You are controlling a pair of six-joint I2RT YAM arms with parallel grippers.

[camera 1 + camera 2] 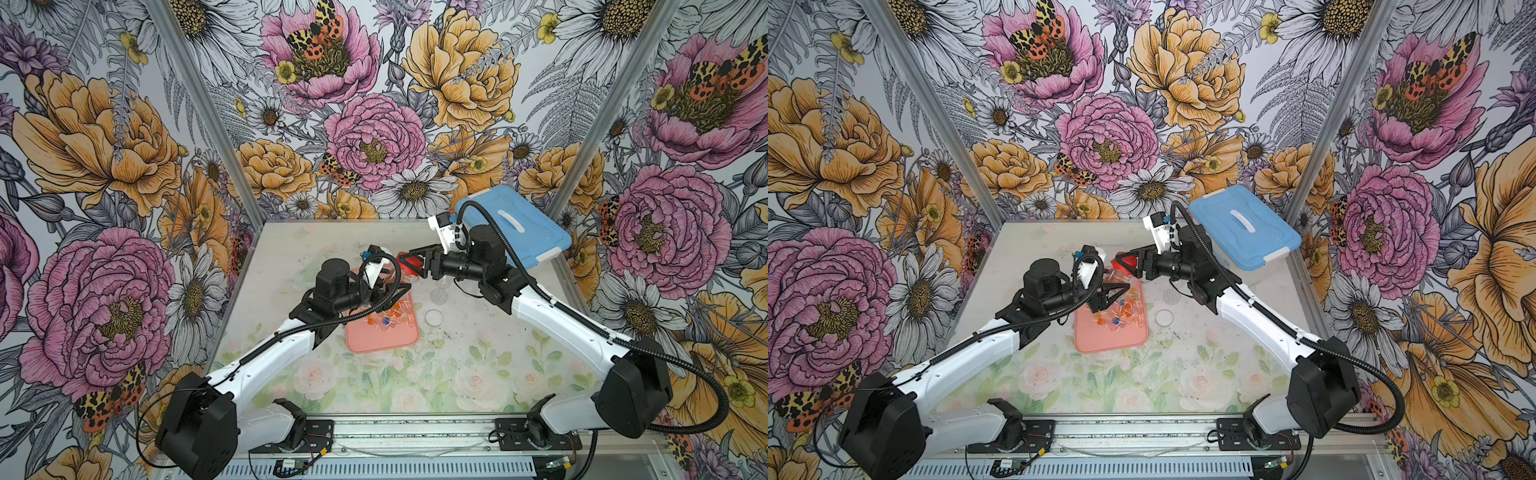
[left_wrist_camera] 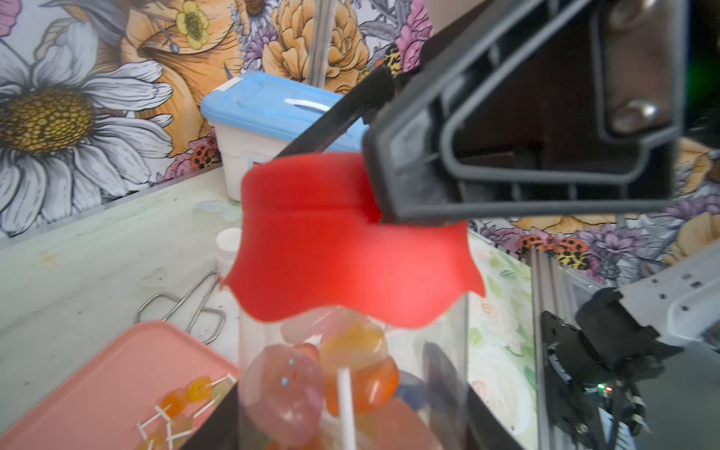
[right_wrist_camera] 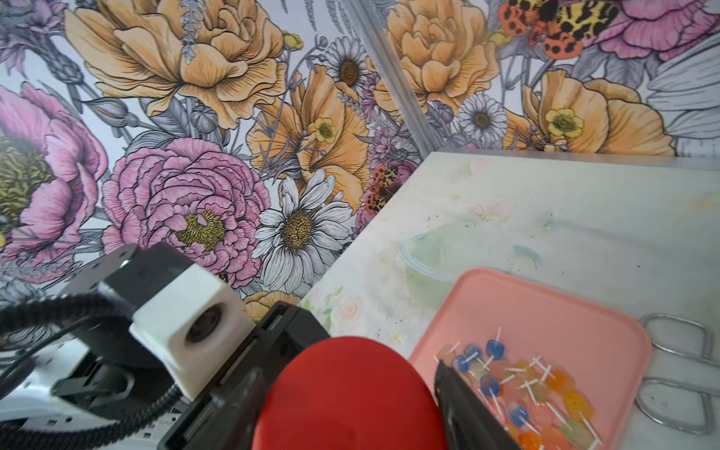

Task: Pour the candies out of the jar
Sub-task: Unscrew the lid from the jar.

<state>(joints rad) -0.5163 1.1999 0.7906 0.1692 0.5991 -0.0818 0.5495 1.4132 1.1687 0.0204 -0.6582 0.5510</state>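
Clamped between the closed jaws of the left gripper [image 1: 1113, 291]: a clear plastic jar [image 2: 350, 389], capped with a soft red lid [image 2: 343, 241] flaring into a wavy skirt. Held over the far end of a salmon-pink rounded plastic tray [image 1: 382, 343], which sits near the middle of the pale floral-printed table [image 1: 374, 386]. Lid end turned toward the right arm. Whether touching the tray or clear of it, cannot tell. Packed behind the clear wall, just under the lid's skirt: tiny lollipop candies [image 2: 356, 374] with translucent pink, orange and yellowish heads on short white sticks. More of the same, blue ones among them, scattered in a loose heap on the tray in both top views and the right wrist view. Pressed against the lid from both sides, closed on it: the black fingers of the right gripper [image 1: 415, 264]. Just beside the tray's edge, a silvery bent-wire looped tool [image 3: 678, 389]. Off the tray's right edge, a small clear ring [image 1: 433, 318], and a little farther back a small round mesh disc [image 1: 439, 296]. At the table's far right corner, a white plastic storage box with a blue clip-on lid [image 1: 515, 224], well apart from the tray.
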